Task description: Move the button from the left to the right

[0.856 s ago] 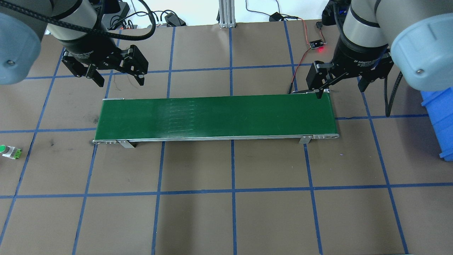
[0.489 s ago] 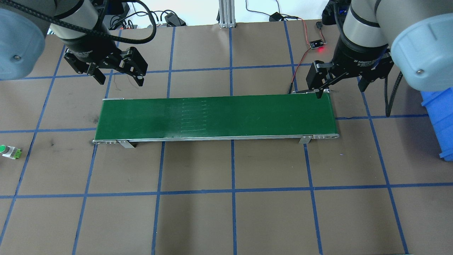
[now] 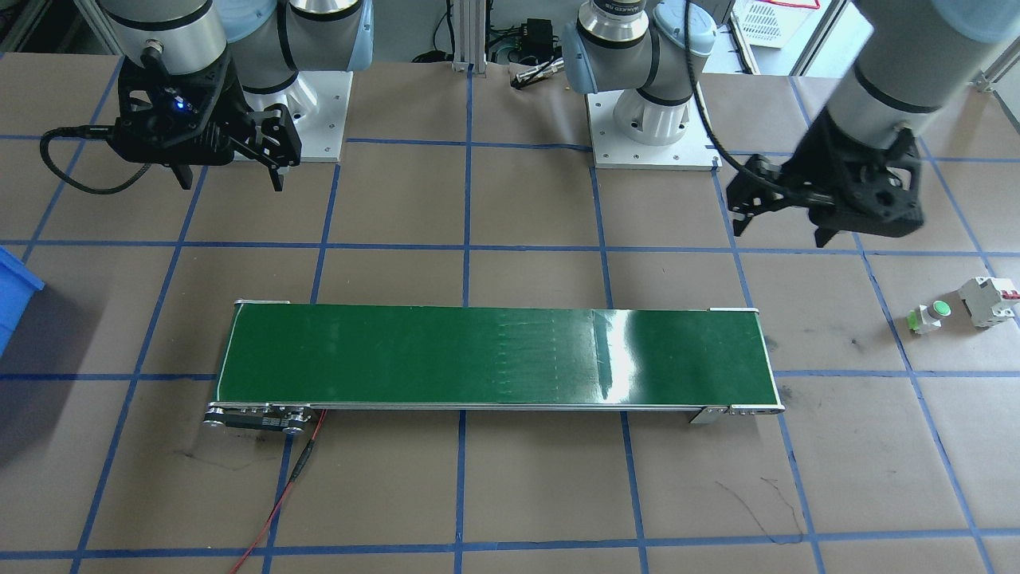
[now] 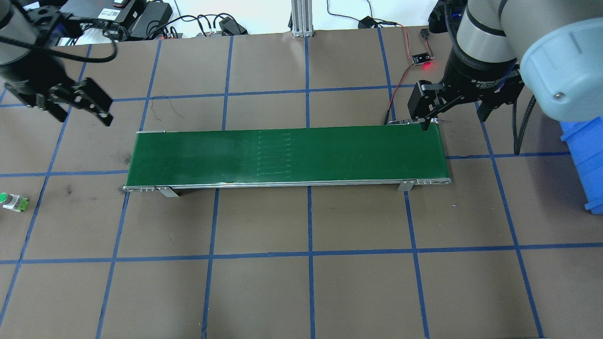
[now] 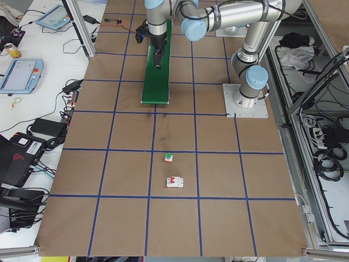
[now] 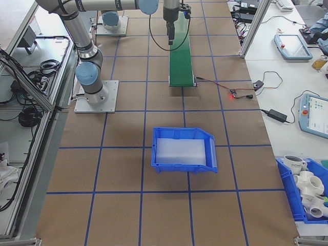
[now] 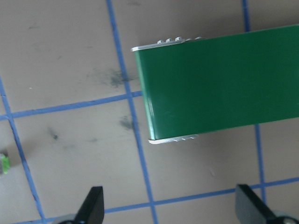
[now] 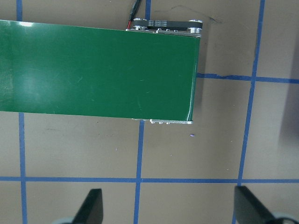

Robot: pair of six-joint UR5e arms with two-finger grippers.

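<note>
Green-capped, the button (image 4: 10, 201) sits on the desk (image 4: 301, 292) at its left edge beside a white circuit breaker (image 3: 989, 301), left gripper (image 4: 79, 108) above the desk with jaws spread empty, right gripper (image 4: 452, 115) likewise released over the green conveyor belt (image 4: 287, 157) at its right end.

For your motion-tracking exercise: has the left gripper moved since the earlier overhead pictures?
Yes. In the overhead view the left gripper, jaws open, has swung leftward, away from the green conveyor's left end and towards the table's left edge, where the button lies.
</note>
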